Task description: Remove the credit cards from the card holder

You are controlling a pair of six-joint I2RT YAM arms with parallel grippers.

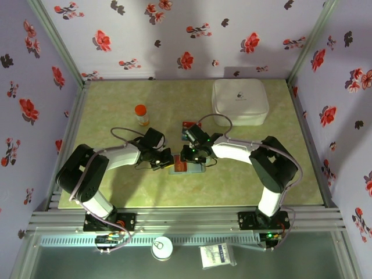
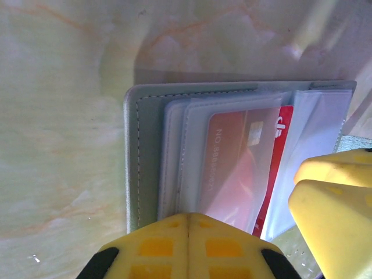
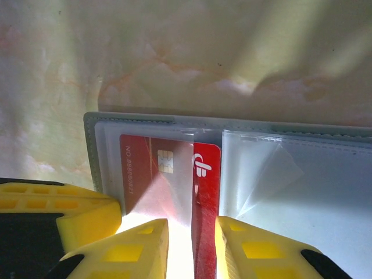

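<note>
Extraction of the first card, early stage. The card holder [image 2: 132, 163] lies opened flat on the bench [image 2: 58, 116], between the two arms at mid-bench. The red card [image 3: 151, 174] sits largely inside a pocket, with one narrow strip along a long side drawn clear of it, so no card is judged fully out.

A small flat item [image 1: 187, 125], red and blue, lies on the bench just behind the right wrist. Whether it is a card already removed cannot be told.

The left gripper [image 2: 189, 232] has its fingers pressed together and bears down on the left end of the holder. The right gripper [image 3: 192, 244] straddles the exposed strip with a narrow gap. Whether its fingers have closed on the card cannot be told.

The holder is dull grey-blue, thin, with rounded corners and a stitched border. Its pockets are clear, slightly cloudy plastic film, creased and glossy, and one flap is folded over. The card is stiff, smooth plastic with a metallic chip, embossed digits and a white logo. The bench top is pale green with marble-like veining and a faint sheen. A white case [image 1: 240, 102] and a bottle [image 1: 141, 114] stand well apart.
</note>
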